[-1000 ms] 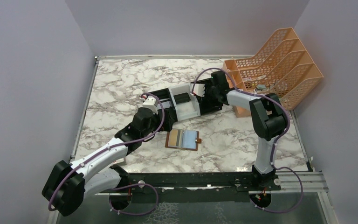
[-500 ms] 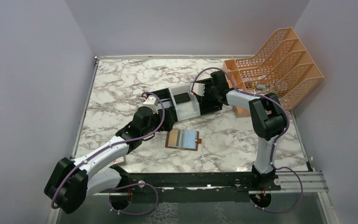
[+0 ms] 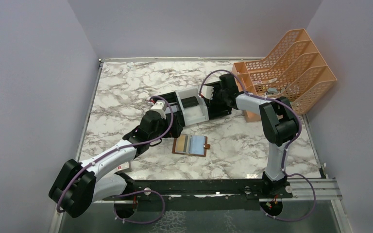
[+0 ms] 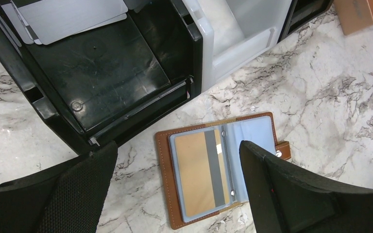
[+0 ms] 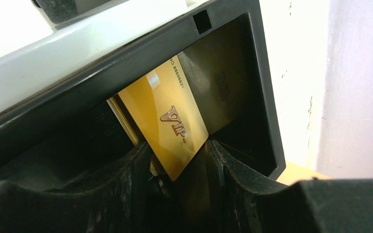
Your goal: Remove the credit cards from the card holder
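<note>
The card holder (image 3: 191, 144) (image 4: 218, 170) lies open on the marble, brown leather with blue-grey sleeves. A gold credit card (image 4: 199, 174) with a grey stripe sits in its left sleeve. My left gripper (image 3: 172, 127) (image 4: 177, 160) hovers just above it, jaws wide open, one finger on each side. My right gripper (image 3: 212, 97) (image 5: 179, 160) reaches into the tray's right black compartment. A gold "VIP" credit card (image 5: 167, 121) leans there with its lower corner between the parted fingers, a gap showing beside the right finger (image 5: 233, 165).
The black-white-black tray (image 3: 194, 114) (image 4: 206, 48) stands behind the card holder. Grey cards (image 4: 73, 17) lie in its left black compartment. An orange file rack (image 3: 286, 68) stands at the back right. Purple walls close in on the table's sides.
The left arm has sunk slightly, toward the card holder. The right gripper's jaws have spread wider around the gold card inside the tray.
</note>
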Controlling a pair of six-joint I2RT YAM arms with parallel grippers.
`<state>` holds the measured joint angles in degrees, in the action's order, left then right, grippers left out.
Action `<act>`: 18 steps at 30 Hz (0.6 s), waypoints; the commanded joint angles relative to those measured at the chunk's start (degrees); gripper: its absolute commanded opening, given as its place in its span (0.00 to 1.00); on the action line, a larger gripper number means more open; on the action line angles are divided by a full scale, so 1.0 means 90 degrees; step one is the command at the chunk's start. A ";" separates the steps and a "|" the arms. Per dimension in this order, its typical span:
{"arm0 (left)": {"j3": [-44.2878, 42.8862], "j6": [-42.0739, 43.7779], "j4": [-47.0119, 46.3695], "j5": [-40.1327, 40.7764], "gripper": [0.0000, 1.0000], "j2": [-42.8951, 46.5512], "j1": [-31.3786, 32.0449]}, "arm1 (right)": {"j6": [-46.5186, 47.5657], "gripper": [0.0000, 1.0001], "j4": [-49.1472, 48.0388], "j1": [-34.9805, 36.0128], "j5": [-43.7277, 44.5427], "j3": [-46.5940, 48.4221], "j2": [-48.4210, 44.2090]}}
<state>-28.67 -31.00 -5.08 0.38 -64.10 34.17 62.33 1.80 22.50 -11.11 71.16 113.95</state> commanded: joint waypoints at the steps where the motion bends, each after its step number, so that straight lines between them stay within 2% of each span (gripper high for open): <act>1: -0.0162 -0.0050 -0.0148 -0.0278 0.99 -0.0070 -0.0038 | -0.0174 0.47 -0.0088 0.0022 0.0029 0.0116 -0.0146; 13: -0.0193 -0.0052 -0.0063 -0.0412 0.99 -0.0077 -0.0047 | -0.0254 0.49 0.0166 0.0117 0.0106 0.0240 -0.0087; 18: -0.0217 0.0034 -0.0007 -0.0534 0.99 -0.0102 -0.0047 | -0.0306 0.54 0.0385 0.0121 0.0005 0.0294 -0.0135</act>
<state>-28.67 -31.31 -5.02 -2.26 -64.86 34.11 60.75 3.38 23.20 -10.96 71.96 113.93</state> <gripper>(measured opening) 0.992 0.519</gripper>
